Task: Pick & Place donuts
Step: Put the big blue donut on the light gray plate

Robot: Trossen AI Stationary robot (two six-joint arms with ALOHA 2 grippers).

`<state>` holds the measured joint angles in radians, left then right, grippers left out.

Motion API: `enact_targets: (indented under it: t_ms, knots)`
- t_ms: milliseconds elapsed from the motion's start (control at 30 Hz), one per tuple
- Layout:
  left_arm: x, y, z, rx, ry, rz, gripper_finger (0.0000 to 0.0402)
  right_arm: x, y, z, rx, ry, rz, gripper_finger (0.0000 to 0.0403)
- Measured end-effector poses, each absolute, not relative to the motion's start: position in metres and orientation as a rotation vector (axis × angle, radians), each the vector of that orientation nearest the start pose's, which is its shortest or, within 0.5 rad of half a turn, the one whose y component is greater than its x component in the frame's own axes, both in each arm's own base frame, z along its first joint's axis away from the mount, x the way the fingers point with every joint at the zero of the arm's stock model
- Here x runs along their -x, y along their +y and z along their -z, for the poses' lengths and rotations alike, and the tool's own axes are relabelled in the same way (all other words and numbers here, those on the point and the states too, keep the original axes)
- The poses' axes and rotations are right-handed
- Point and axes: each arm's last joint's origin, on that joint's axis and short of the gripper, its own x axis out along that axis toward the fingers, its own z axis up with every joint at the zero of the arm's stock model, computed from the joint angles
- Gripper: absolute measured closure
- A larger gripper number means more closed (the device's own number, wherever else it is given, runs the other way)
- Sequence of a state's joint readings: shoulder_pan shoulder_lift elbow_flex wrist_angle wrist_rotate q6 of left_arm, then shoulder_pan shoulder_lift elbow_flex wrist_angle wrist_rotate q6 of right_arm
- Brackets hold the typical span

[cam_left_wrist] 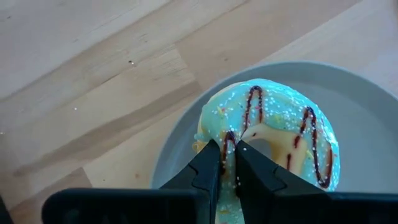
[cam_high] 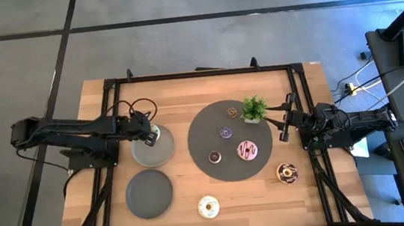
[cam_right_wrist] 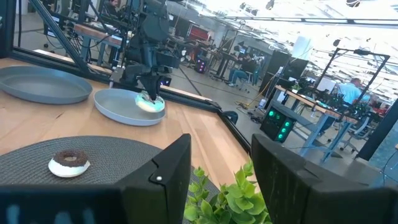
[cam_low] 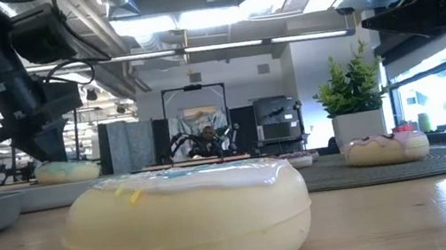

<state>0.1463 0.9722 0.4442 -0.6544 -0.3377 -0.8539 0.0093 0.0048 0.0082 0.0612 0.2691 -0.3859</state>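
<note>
A pale-green donut [cam_left_wrist: 273, 118] with dark drizzle lies on the farther grey plate [cam_high: 163, 153] at the table's left. My left gripper [cam_left_wrist: 229, 155] is shut on it, slanting down from above; the low view shows gripper [cam_low: 46, 155] and donut [cam_low: 67, 171]. On the dark round mat [cam_high: 204, 131] lie a pink donut [cam_high: 248, 150] and three tiny ones [cam_high: 226, 133]. A chocolate donut [cam_high: 287, 172] and a cream donut [cam_high: 209, 207] lie on the bare wood. My right gripper [cam_high: 284, 124] stands open and level at the mat's right edge, beside the plant. My left gripper pinches the pale-green donut's ring beside the hole [cam_left_wrist: 229, 138] between its two fingers. The fingers [cam_left_wrist: 208, 167] come slanting down from above, from the table's left side. In the low view the donut's underside seems to rest on the plate [cam_low: 33, 198], about level.
A second grey plate [cam_high: 149, 193] lies nearer on the left. A small potted plant [cam_high: 254, 108] stands on the mat's far right, right before my right gripper. Black frame rails [cam_high: 198, 74] run round the table. Bare wood shows between plates and mat.
</note>
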Motion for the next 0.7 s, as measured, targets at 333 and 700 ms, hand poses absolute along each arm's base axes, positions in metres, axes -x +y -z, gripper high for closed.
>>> enact_targets:
  t_ms: [333, 700]
  knots:
    - [-0.1462, 0.0307, -0.1618, 0.632, 0.932, -0.879, 0.0317, -0.0963, -0.0068, -0.1717, 0.375, -0.013, 0.268, 0.0234]
    - [-0.1462, 0.0307, -0.1618, 0.631, 0.931, -0.881, 0.0264, -0.0963, -0.0068, -0.1717, 0.375, -0.013, 0.268, 0.0234]
